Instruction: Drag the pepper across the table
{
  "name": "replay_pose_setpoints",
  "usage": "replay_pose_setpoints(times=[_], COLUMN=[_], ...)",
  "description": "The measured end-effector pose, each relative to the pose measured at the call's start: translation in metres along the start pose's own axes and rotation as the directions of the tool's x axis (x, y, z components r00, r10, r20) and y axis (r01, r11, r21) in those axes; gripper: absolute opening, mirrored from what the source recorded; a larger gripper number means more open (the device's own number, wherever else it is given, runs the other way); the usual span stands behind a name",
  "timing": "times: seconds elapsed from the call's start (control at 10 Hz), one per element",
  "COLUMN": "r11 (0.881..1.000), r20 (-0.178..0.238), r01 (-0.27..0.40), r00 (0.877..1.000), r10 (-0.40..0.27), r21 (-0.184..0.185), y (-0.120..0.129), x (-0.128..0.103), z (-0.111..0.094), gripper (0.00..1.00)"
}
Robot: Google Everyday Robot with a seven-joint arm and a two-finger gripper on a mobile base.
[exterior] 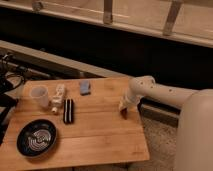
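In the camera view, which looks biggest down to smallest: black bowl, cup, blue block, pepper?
1. black bowl
2. cup
3. blue block
4. pepper
The pincer holds the pepper near the table's right edge.

I log my robot part by part.
- The body [196, 135] is one large rounded shell, off-white and smooth, with no markings I can make out.
- The arm [167, 94] is a thick tubular link in the same off-white, with a few small dark spots along its side, possibly screws or holes.
- The elbow [142, 85] is a rounded pale cap carrying one dark dot.
- The wrist [129, 100] is a shorter, narrower piece, slightly greyer.
- The gripper [123, 108] is a small tan-to-dark end piece, low over the right edge of the table [100, 132].
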Motion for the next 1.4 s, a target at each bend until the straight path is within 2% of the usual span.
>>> replay_pose_setpoints(times=[0.4, 0.6, 0.8, 1.4], r11=[1.0, 1.0, 1.0, 1.0], r20=[0.003, 0.004, 0.005, 0.007], r01=[-0.007, -0.004, -0.01, -0.005], r00=[1.0, 1.0, 1.0, 1.0], r10=[0.007, 0.004, 0.01, 0.005], r21=[-0.001, -0.009, -0.005, -0.011], y=[-0.014, -0.009, -0.018, -0.019], x=[0.001, -0.003, -0.003, -0.007], z=[-0.004, -0.003, -0.005, -0.006], gripper=[0.18, 0.18, 0.18, 0.18])
